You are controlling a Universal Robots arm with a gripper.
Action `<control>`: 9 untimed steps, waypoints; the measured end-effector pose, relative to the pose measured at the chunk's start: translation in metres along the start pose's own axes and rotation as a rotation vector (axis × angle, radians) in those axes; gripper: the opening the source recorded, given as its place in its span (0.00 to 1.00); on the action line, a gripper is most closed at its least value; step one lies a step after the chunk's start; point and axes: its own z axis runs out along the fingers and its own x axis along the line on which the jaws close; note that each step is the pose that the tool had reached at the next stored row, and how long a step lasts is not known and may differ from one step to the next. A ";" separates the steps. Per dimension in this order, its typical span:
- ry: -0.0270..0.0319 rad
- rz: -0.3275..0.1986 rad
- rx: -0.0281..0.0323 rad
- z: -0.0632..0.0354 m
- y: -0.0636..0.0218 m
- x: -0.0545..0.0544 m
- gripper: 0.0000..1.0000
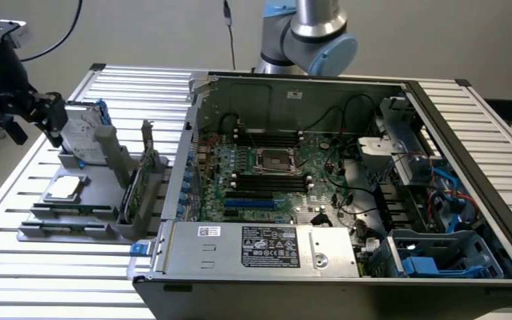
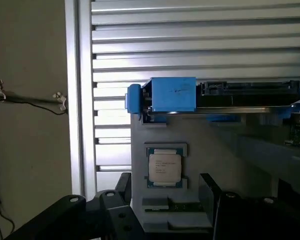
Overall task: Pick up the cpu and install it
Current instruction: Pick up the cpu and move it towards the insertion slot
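Backdrop, exterior view: pale wall behind a slatted metal table [image 1: 25, 267], and an open computer case [image 1: 274, 93] takes up most of it.
Pincer, exterior view: the black pincer [image 1: 32, 120] hangs over the table's left side, jaws spread wide and holding nothing.
Cpu, exterior view: the cpu [image 1: 67, 189] lies flat, silver side up, in a grey parts holder [image 1: 69, 207], below the pincer and apart from it.
Neighbour, exterior view: a hard drive [image 1: 83, 140] stands on edge in blue brackets, just beside the pincer on its case side.
Socket, exterior view: an empty socket [image 1: 272, 159] on the motherboard, well apart from the pincer.
Pincer, wrist view: two dark fingers [image 2: 210, 192] stand apart with nothing between them.
Cpu, wrist view: seated in a square recess, straight ahead of the gap between the fingers, untouched.
Beyond, wrist view: the blue-bracketed drive lies past the cpu from the pincer.
Handling: likely light, thin and stiff. The smooth metal lid looks slippery and the underside contacts are probably delicate.
Hold: two opposite side edges seem best. The recess leaves little edge exposed.
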 end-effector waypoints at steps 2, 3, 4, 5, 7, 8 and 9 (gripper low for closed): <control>0.0003 -0.004 0.0001 0.0035 -0.0030 0.000 0.65; 0.0003 -0.007 0.0001 0.0053 -0.0043 0.000 0.65; 0.0005 -0.009 0.0002 0.0070 -0.0056 0.000 0.65; 0.0007 -0.012 0.0003 0.0087 -0.0068 0.000 0.65; 0.0010 -0.016 0.0005 0.0122 -0.0089 -0.001 0.65; 0.0009 -0.018 0.0004 0.0141 -0.0098 -0.001 0.65; 0.0010 -0.020 0.0004 0.0159 -0.0106 -0.001 0.65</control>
